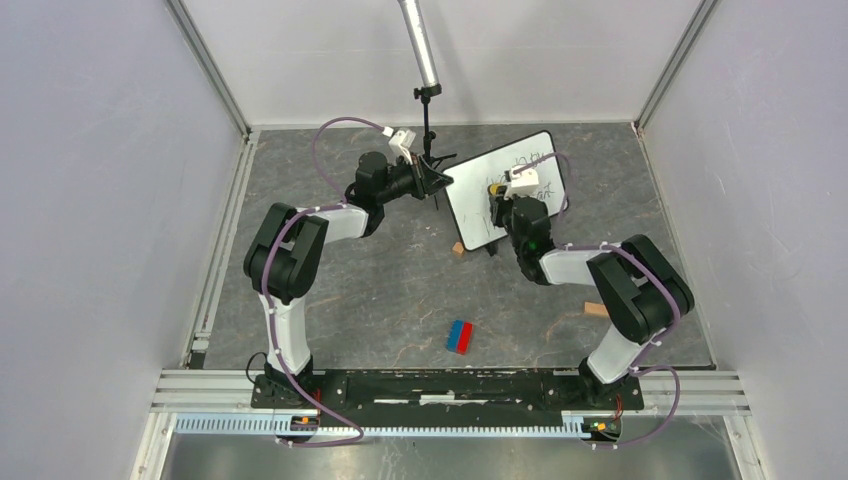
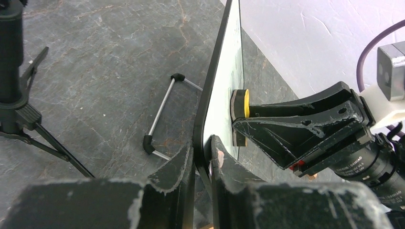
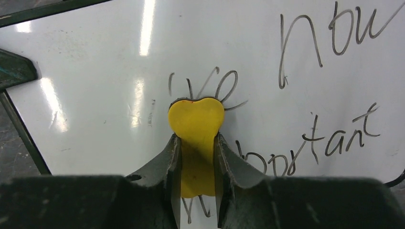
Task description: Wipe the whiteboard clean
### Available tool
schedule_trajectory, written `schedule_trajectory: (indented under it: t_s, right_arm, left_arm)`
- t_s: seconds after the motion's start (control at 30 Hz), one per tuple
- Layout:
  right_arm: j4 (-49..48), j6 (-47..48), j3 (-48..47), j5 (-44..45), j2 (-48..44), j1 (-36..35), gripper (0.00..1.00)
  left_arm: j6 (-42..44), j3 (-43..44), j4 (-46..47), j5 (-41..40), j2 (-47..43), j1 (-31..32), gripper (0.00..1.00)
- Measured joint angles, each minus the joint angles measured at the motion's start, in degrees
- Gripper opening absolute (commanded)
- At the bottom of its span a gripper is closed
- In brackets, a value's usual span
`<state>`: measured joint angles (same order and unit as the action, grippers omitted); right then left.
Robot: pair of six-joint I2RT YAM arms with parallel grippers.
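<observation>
The whiteboard (image 1: pixel 503 162) stands tilted up at the back of the table, with black handwriting across its face (image 3: pixel 305 62). My left gripper (image 1: pixel 441 182) is shut on the board's left edge (image 2: pixel 217 86), one finger on each side of the black frame (image 2: pixel 203 145). My right gripper (image 3: pixel 197 143) is shut on a yellow heart-shaped eraser (image 3: pixel 196 119) and presses it flat against the writing. In the left wrist view the eraser (image 2: pixel 240 117) touches the board's face, held by the right gripper (image 2: pixel 253 125). From the top view the right gripper (image 1: pixel 496 193) is over the board's middle.
A lamp stand with tripod legs (image 1: pixel 430 130) (image 2: pixel 14 95) rises just behind the left gripper. The board's wire foot (image 2: pixel 164 116) rests on the table behind it. A red and blue block (image 1: pixel 460 336) and two small wooden blocks (image 1: pixel 458 248) (image 1: pixel 596 309) lie nearer the arms.
</observation>
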<state>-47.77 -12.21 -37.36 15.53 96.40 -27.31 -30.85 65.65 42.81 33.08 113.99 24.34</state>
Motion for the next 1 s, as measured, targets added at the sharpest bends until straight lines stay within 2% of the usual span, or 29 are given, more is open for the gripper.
schedule_trajectory:
  t_s: [0.23,0.37,0.5,0.8,1.0]
  right_arm:
    - [0.66,6.84,-7.45,3.17,3.58,-7.28,0.09]
    - [1.97,7.65,-9.92,3.74,4.39,-7.89,0.09]
    - [2.10,4.37,-10.16,-0.04,4.44,-4.57,0.09]
    - [2.69,-2.91,-10.45,-3.61,4.81,8.24,0.08]
    - [2.93,-2.73,-10.45,-4.50,4.81,8.83,0.08]
  left_arm:
    - [0.09,0.31,-0.52,-0.44,0.00,-0.42,0.02]
    - [0.11,0.39,-0.74,-0.70,0.02,-0.42,0.02]
    - [0.17,1.01,-1.03,-1.01,0.44,-0.42,0.02]
    - [0.20,1.33,-1.16,-0.79,0.63,-0.22,0.02]
    - [0.28,1.60,-1.25,-0.50,0.72,-0.09,0.02]
